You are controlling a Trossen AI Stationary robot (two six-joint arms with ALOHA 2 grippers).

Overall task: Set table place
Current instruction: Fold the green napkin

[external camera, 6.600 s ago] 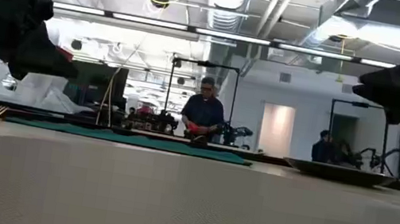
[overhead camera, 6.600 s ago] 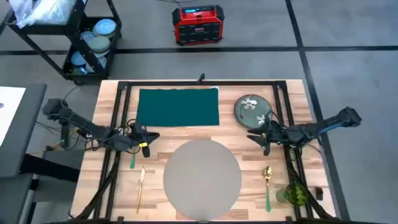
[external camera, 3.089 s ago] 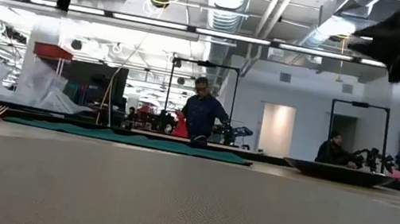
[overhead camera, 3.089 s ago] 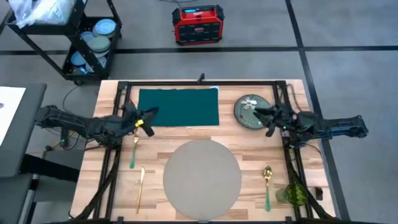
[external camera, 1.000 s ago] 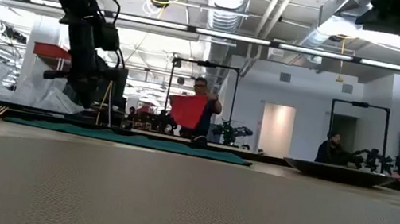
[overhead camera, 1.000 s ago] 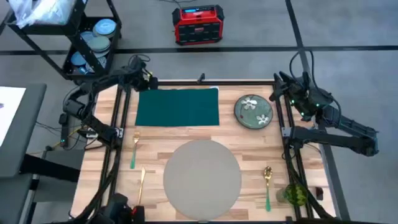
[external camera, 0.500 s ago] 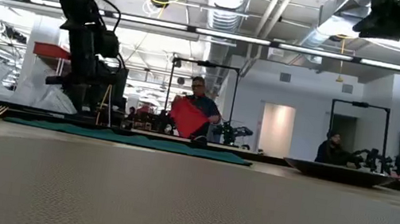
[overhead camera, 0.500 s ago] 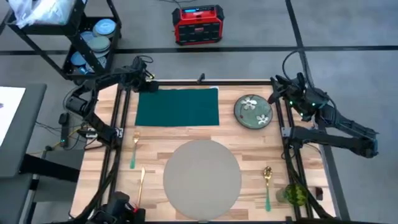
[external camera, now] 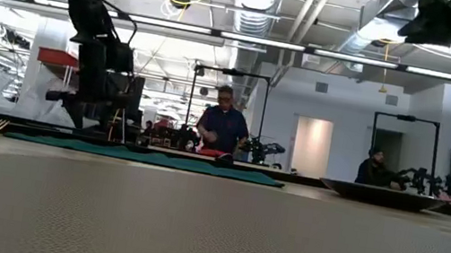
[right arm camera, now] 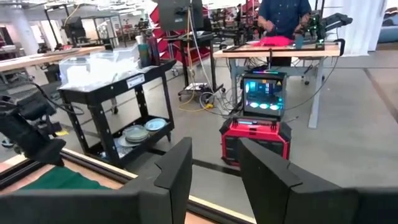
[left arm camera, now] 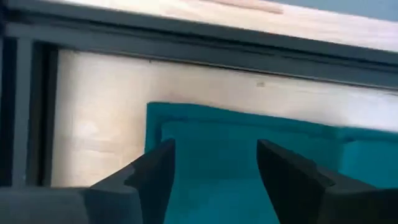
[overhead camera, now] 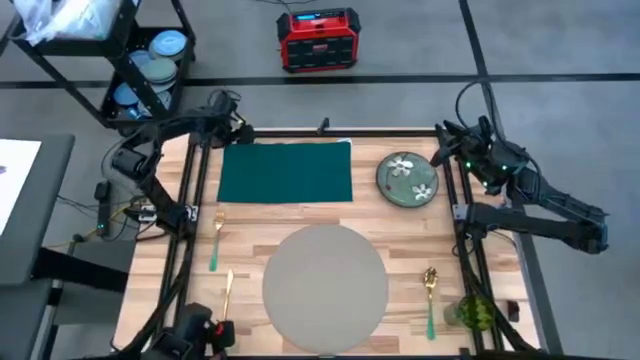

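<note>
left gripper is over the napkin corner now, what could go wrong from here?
1. The left gripper, open above the far left corner of the green napkin, may pinch only one layer; the corner looks folded double in the left wrist view.
2. Dragging the napkin toward the placemat could sweep the fork beside it.
3. The right gripper hangs open near the flowered plate; a low approach could clip its rim.

No legible text, labels, brands or numbers anywhere; the red unit's (right arm camera: 259, 144) lit screen glows but is unreadable.
</note>
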